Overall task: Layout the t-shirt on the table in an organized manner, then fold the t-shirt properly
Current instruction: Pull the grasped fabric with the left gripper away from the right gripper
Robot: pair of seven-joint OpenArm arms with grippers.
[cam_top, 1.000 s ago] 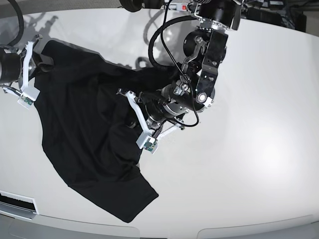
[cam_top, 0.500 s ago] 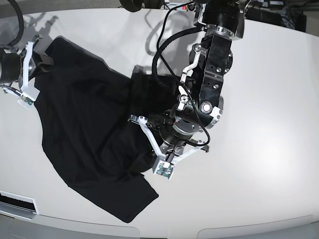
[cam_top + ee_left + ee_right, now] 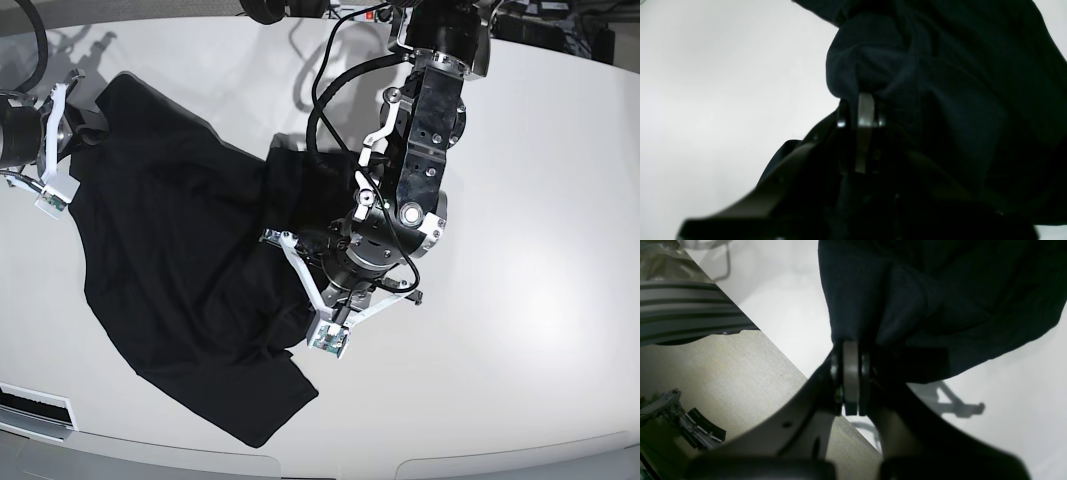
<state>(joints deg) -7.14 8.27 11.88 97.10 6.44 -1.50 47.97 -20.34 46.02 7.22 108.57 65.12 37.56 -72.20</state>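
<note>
The black t-shirt [image 3: 170,260] lies rumpled over the left half of the white table [image 3: 520,300], one lobe reaching toward the near edge. My left gripper [image 3: 296,276] sits at the shirt's right border in mid-table. In the left wrist view the left gripper [image 3: 864,100] stands shut, a bunched fold of the t-shirt [image 3: 940,83] pinched at its tips. My right gripper [image 3: 84,134] holds the shirt's far left corner. Seen from the right wrist, the right gripper [image 3: 852,341] is shut on a fold of the t-shirt [image 3: 923,300] well above the table [image 3: 1007,390].
Black cables [image 3: 325,75] loop behind the left arm at the back of the table. The table's left edge runs close to the right gripper, with beige floor [image 3: 740,373] beyond it. A grey strip [image 3: 35,410] lies along the near left edge.
My left gripper has dragged its shirt fold toward the near edge and slightly right, drawing the fabric out. The right gripper has stayed in place, still shut on its corner.
</note>
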